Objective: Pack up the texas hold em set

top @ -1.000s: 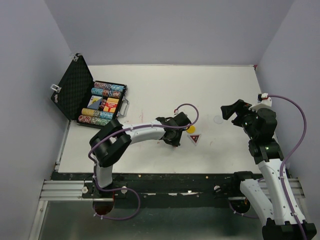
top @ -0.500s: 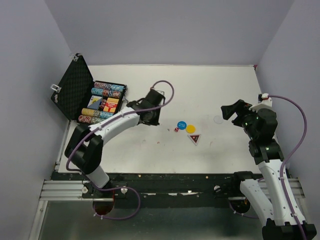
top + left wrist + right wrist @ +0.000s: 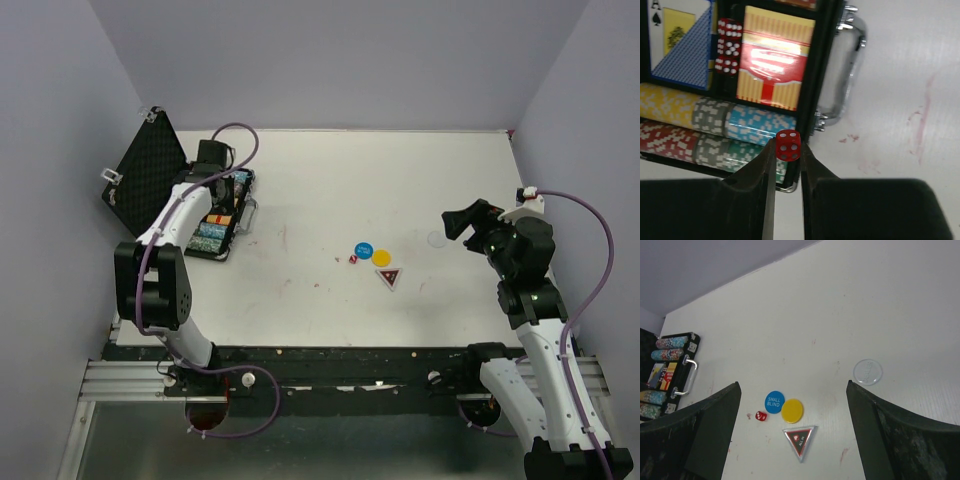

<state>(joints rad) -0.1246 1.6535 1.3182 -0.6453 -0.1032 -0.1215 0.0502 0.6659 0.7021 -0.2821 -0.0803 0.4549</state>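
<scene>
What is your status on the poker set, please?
Left tool holds red die at open case. Right tool open, idle. Blue disc, yellow disc, clear disc, triangle, second die on table. Nothing blocking.

1. Left arm (image 3: 165, 240): reaches from its base toward the far left of the table; dark elbow block near the left edge, white forearm running away from the base.
2. Left wrist: at the far end of the forearm, tipped downward, purple cable looped above it.
3. Left gripper (image 3: 788, 156): dark fingers nearly together, tips pinching a red die (image 3: 788, 145), which sits clear of any surface.
4. Right arm (image 3: 530, 300): upright over its base on the right side, wrist turned toward the table's middle.
5. Right gripper (image 3: 792, 385): fingers spread wide apart, nothing between them, held above the table.
</scene>
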